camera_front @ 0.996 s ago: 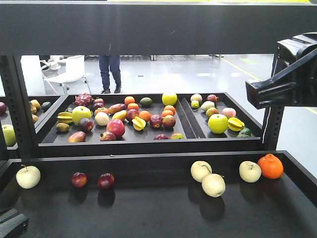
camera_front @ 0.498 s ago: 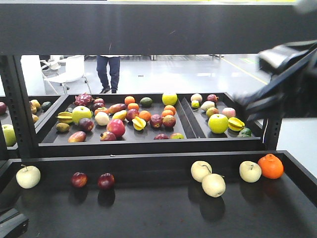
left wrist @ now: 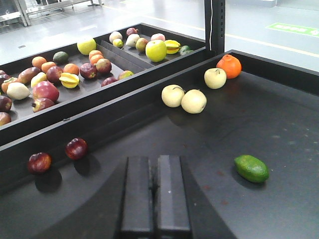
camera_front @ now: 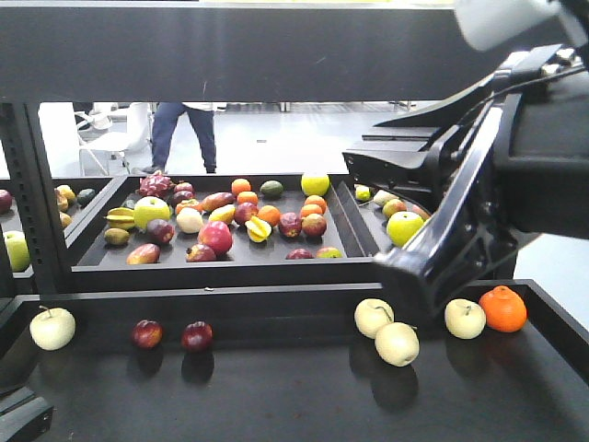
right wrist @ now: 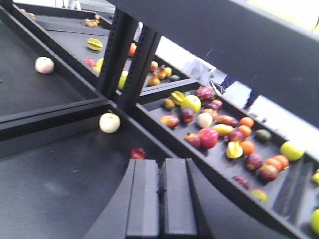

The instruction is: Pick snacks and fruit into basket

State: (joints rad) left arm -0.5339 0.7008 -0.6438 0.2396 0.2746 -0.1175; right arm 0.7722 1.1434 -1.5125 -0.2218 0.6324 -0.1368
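Quick rundown of this moment. Both grippers are empty. The left gripper has its 2 black fingers pressed flat together with nothing between them, low over the dark front shelf. The right gripper looks the same in its own wrist view, fingers closed against each other and holding nothing. That view is tilted and a bit blurry.

The fruit on the front shelf: a green oval fruit lies alone to the right of the left gripper, well apart from the rest. Along the back wall there are 2 dark red fruits off to the left and 2 pale apples touching each other near the middle. A 3rd pale apple sits just beside an orange toward the right corner. The front view adds a 4th pale apple at the far left.

Behind that sits the back tray, loaded with mixed fruit. A divider splits it into a big left compartment and a smaller right one, where a yellow-green apple pokes out.

What's in the way: in the front view the right arm fills the right side and covers most of that right compartment. A shelf beam runs across the top and an upright post stands at the left. A person's legs and a white chair are on the floor beyond.

Can't tell from these views where the snacks or the basket are.
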